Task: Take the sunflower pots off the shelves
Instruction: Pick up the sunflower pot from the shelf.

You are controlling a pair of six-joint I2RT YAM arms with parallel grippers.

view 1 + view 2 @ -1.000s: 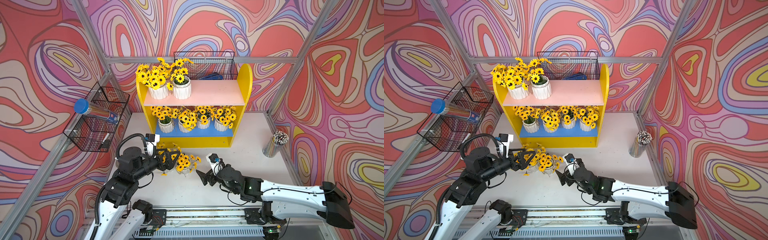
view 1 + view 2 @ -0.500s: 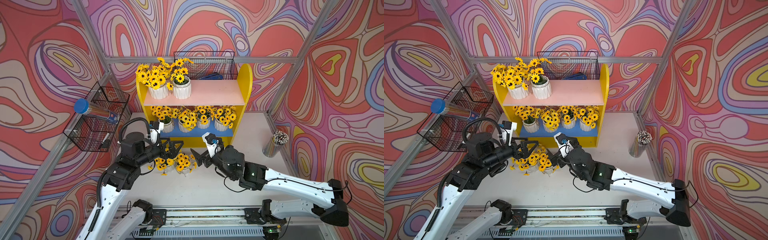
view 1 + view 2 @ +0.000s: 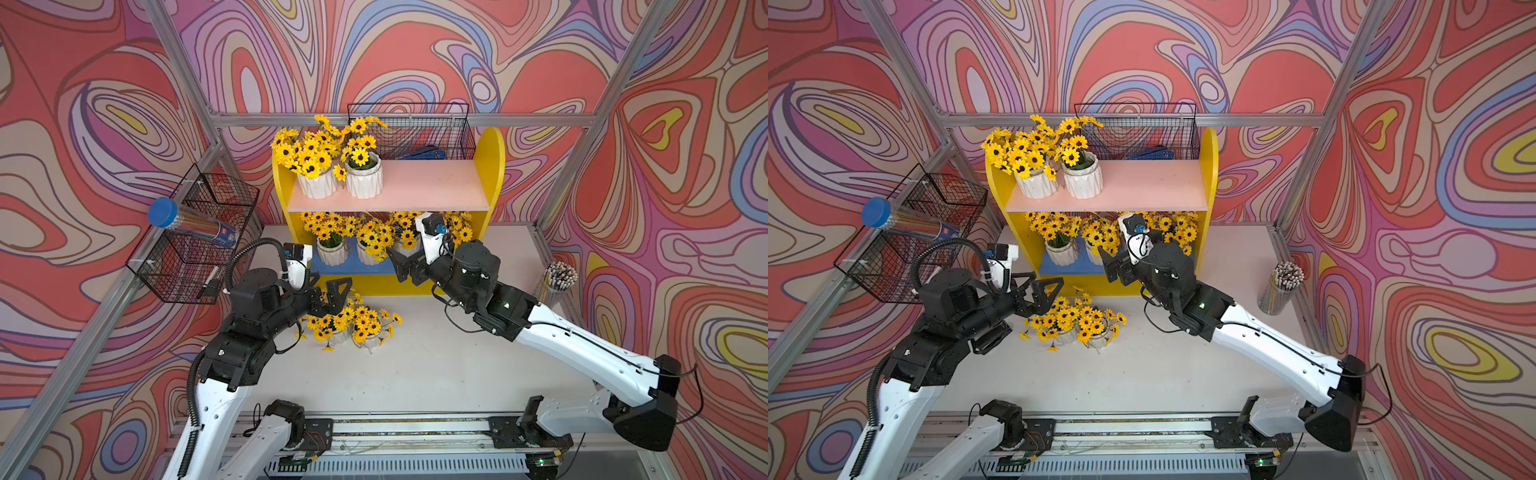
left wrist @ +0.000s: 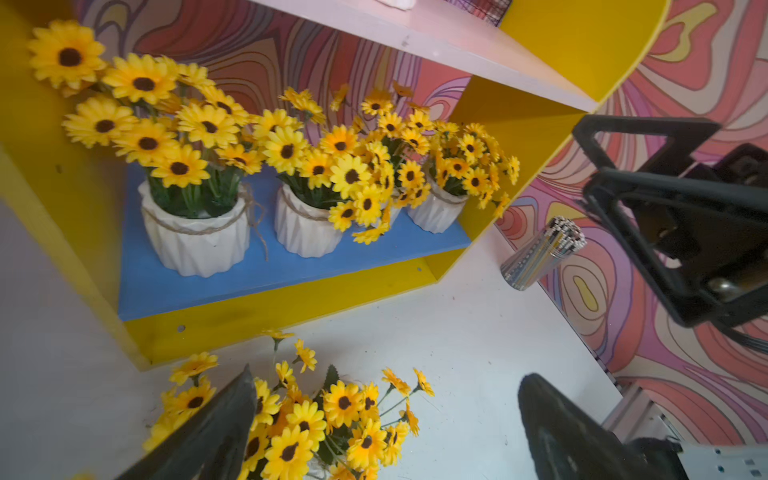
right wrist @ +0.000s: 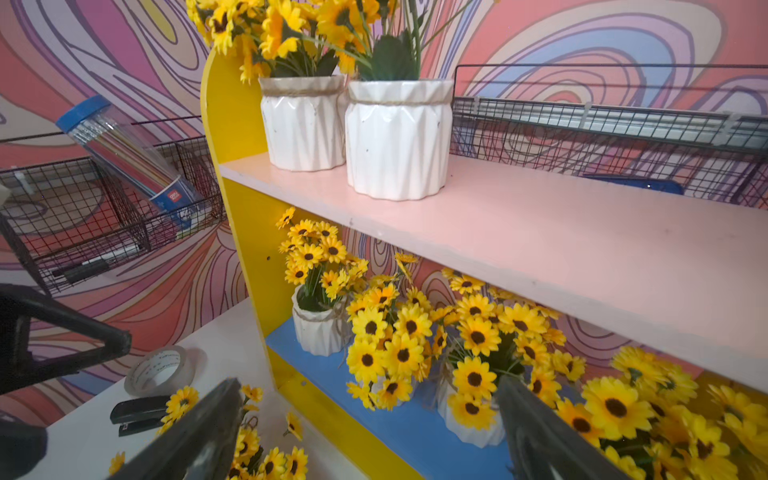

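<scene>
At the left jaws: spread wide, nothing gripped, poised just above and beside 2 sunflower pots point(image 3: 353, 327) standing on the bench point(image 3: 436, 374), close in front of the shelves point(image 3: 493, 166). At the right jaws: likewise spread wide and empty, aimed into the lower opening of the shelves, just short of the blooms there, no contact visible.

Further out, on the blue lower board point(image 4: 291, 266): 4 sunflower pots in a row, clearest in the left wrist view. Nearest pot point(image 4: 195, 241) and second pot point(image 4: 305, 232) plainly shown, third mostly hidden behind drooping flowers, last pot point(image 4: 436, 212) at the far end.

Above, on the pale pink upper board point(image 3: 428, 185): 2 more, end pot point(image 3: 318, 186) and neighbouring pot point(image 3: 365, 179) side by side, crowded toward the left arm's end, with the remaining board bare.

Around the edges: clear cup of pencils point(image 3: 556, 286) on the bench by the right arm's wall; side wire basket point(image 3: 191, 259) holding a blue-capped tube point(image 3: 189, 226); rear wire basket point(image 3: 411, 133) behind the shelves; tape roll point(image 5: 160, 370) and black stapler point(image 5: 139, 409) on the bench.
</scene>
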